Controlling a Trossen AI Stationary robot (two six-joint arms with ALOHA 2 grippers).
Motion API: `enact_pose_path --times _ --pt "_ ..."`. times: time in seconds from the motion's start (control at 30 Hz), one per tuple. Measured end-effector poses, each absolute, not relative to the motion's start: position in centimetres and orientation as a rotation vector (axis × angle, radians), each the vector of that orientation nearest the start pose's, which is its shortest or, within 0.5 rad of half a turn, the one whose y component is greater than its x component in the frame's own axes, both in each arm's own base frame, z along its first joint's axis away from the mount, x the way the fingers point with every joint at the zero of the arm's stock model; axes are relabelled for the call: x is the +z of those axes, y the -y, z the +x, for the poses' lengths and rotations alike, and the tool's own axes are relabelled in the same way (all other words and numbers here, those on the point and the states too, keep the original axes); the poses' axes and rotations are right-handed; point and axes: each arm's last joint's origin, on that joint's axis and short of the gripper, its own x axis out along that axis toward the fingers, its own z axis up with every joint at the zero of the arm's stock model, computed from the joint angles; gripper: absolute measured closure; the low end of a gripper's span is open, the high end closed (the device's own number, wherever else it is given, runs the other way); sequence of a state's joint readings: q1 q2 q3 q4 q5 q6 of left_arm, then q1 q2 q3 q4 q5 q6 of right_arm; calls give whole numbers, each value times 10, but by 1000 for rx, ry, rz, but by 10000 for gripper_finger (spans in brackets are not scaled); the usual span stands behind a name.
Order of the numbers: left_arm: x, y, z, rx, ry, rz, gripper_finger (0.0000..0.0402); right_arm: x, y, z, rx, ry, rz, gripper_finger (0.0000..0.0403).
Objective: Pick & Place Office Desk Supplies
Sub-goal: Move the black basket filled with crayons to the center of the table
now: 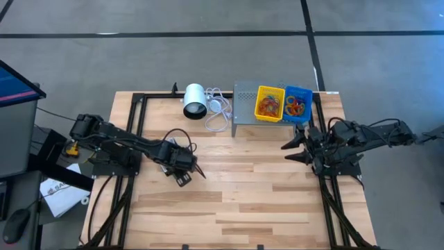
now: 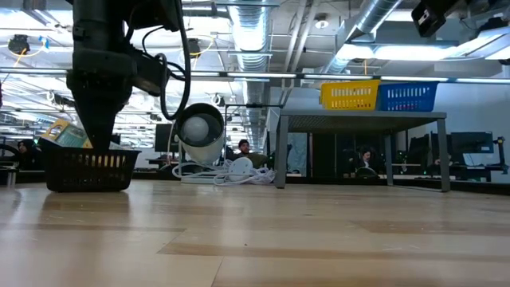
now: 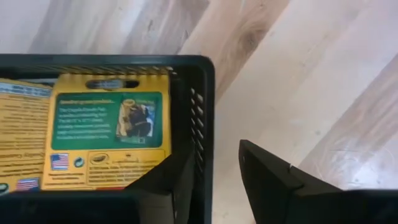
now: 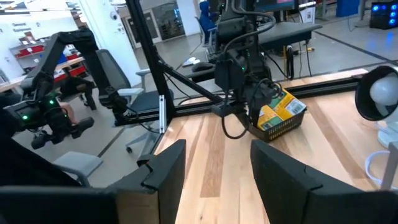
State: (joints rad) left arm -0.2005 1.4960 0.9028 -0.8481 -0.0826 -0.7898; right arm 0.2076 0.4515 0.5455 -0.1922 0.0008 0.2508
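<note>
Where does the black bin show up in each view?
High: black bin left of centre, mostly hidden under the left gripper.
Low: far left on the table, arm coming down onto it.
Left wrist: fills the left side, one finger inside its wall, one outside.
Right wrist: centre right, packets inside.
Shared landmark: white cylinder; not in left wrist.

Packets (image 3: 99, 137) lie in the black bin (image 3: 202, 112), left of the stand (image 1: 244, 104) bearing two bins (image 1: 283, 103)

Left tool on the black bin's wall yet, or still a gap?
Cannot tell. In the left wrist view the left tool straddles the black bin wall, one finger inside, one outside; the inner finger overlaps the wall, but contact isn't plainly shown; the outer one stands clear of it.
</note>
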Motion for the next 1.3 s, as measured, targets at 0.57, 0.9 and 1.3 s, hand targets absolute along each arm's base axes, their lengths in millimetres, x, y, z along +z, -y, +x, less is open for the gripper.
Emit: enact_pose_path --times 0.57,0.9,1.3 --pt "163 49 255 434 -1415 -341 352 294 -24 114 196 -107 242 227" --pt "164 52 267 380 -1316 -363 395 295 -24 115 198 -90 247 227" --pt "175 64 289 235 -1171 -349 397 298 -24 115 200 -65 258 227"
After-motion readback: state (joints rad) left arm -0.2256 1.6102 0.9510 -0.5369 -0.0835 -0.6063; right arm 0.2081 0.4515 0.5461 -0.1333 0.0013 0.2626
